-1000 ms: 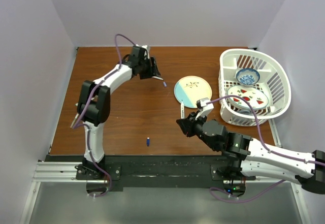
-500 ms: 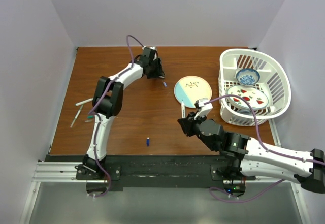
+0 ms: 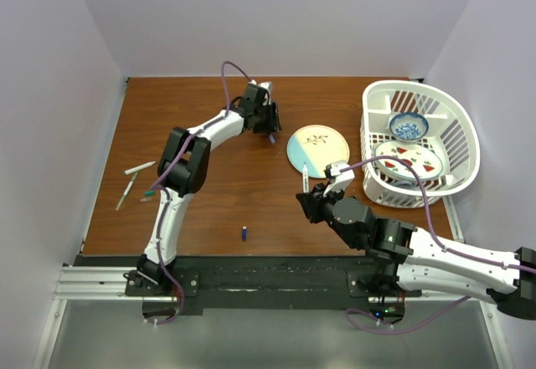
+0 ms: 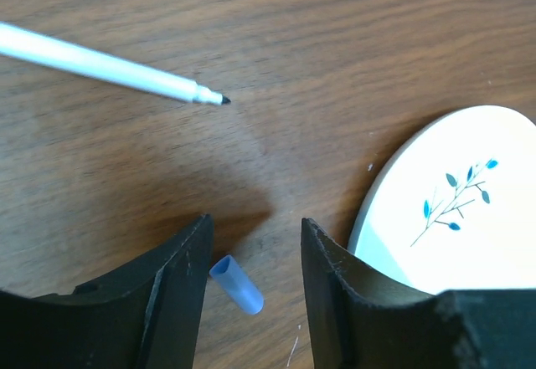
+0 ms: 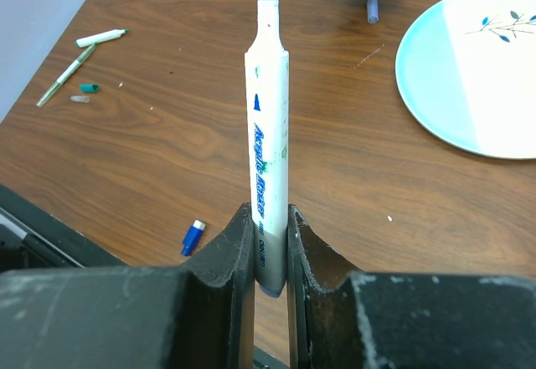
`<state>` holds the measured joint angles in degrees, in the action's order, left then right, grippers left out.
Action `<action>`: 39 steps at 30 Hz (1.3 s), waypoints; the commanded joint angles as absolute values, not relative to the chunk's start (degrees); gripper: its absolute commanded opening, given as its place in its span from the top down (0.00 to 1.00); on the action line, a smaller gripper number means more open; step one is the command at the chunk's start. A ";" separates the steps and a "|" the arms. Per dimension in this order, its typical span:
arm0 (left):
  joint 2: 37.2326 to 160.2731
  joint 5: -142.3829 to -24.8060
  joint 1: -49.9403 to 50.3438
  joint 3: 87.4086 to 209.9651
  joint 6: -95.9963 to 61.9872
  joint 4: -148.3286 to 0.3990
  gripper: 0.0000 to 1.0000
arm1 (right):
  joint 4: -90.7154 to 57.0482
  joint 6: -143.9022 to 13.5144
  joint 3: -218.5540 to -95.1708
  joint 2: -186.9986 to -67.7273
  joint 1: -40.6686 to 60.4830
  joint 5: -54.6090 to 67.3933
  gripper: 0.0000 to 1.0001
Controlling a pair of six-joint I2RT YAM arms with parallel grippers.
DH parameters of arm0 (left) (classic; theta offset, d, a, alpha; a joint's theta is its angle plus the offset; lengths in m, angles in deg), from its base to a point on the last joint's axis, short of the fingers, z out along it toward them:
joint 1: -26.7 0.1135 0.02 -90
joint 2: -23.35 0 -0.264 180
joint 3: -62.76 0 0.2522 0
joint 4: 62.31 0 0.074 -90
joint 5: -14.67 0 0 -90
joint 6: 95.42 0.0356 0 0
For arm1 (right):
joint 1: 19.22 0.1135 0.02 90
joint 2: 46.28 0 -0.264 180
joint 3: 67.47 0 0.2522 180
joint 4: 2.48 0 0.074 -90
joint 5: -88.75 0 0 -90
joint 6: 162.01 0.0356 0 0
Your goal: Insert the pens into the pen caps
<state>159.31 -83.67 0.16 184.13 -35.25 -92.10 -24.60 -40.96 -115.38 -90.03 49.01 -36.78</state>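
Now the left claw (image 4: 255, 233) stands half open astride the cap (image 4: 237, 284) lying on the desk (image 4: 293, 43) (beside the plate (image 4: 469, 185)), so it should centre before pinching, while the right claw (image 5: 270, 237) grips a pen (image 5: 268, 135) upright.

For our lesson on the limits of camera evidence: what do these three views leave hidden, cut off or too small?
- Left wrist view: white pen, back end cut off by the left edge.
- Top view: left hand, finger gap too small and dark to judge.
- Right wrist view: plate, cut off by the right edge.
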 commanded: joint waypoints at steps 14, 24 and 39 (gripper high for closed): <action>150.54 -87.55 -0.98 168.03 -34.25 -85.56 0.62 | -25.38 -39.40 -119.02 -89.70 48.90 -38.08 1.00; 141.57 -86.93 -2.92 154.92 -33.29 -81.61 0.65 | -26.96 -36.33 -119.02 -89.09 48.98 -35.53 1.00; 147.44 -79.37 -3.62 166.78 -17.56 -88.28 0.52 | -29.77 -35.27 -117.97 -84.96 48.98 -35.35 1.00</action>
<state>145.47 -81.81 -3.45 162.84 -24.25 -86.68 -29.54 -36.15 -116.71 -86.49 49.01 -34.31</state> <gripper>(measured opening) 0.477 0.165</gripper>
